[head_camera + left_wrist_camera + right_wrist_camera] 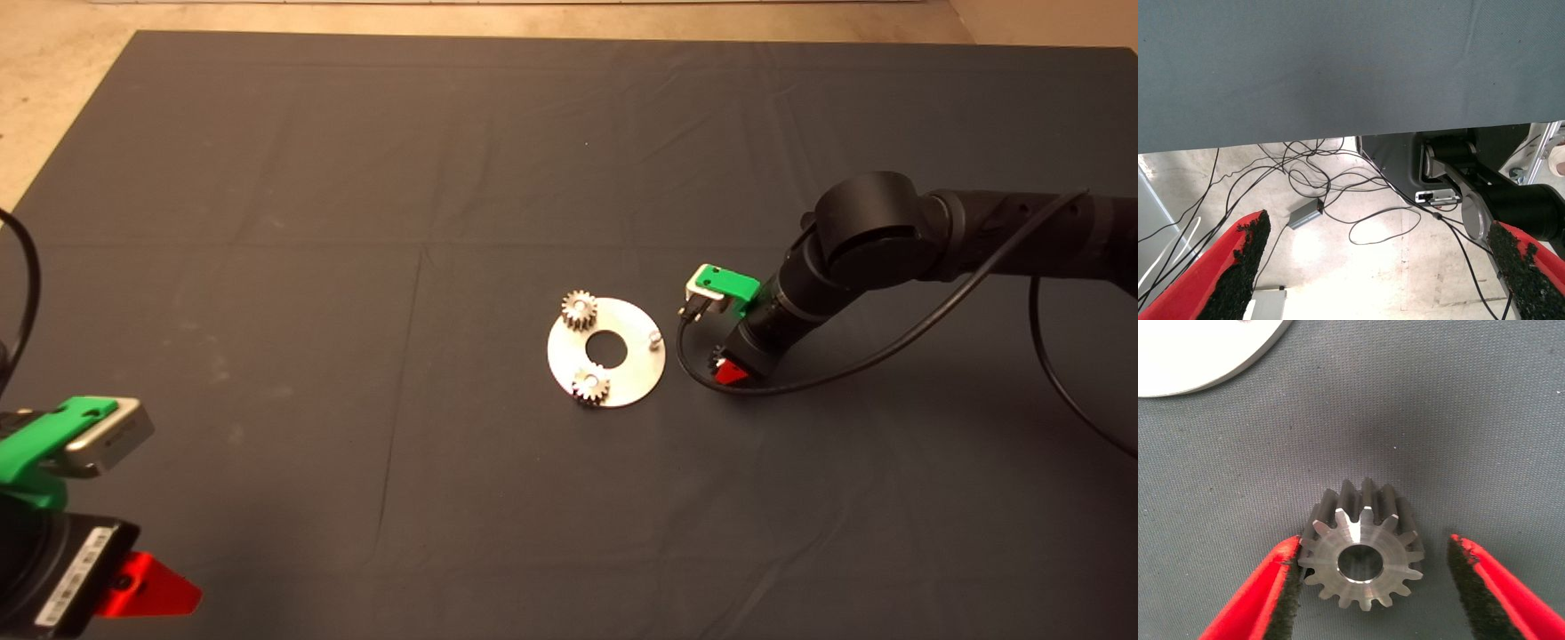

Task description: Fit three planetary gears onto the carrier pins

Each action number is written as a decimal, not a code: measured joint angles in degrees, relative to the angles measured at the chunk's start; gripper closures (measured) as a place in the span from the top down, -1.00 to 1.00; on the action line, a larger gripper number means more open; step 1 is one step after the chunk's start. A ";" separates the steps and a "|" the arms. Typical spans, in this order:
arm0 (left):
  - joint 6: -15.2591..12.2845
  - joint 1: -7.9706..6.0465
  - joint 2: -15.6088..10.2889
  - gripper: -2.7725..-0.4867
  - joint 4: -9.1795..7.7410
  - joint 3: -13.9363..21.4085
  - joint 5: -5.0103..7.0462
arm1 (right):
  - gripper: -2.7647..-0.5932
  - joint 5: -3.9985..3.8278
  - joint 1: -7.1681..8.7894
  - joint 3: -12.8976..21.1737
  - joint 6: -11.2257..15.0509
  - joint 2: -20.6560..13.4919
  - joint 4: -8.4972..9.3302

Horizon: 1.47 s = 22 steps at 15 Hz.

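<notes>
Gear between right gripper fingers | no legible writing

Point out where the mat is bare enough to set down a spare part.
Bare: the mat's far half beyond the plate, and the stretch between the plate and the parked left tool. Crowded: right of the plate, where the right tool straddles the third gear, cable looping alongside.

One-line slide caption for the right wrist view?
Open right gripper straddles the third planetary gear lying flat on the mat, beside the carrier plate.
</notes>
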 joint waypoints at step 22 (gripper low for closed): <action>0.00 0.00 -1.48 0.61 -0.69 0.23 0.00 | -0.52 -0.12 -1.32 1.36 0.40 -0.01 -1.99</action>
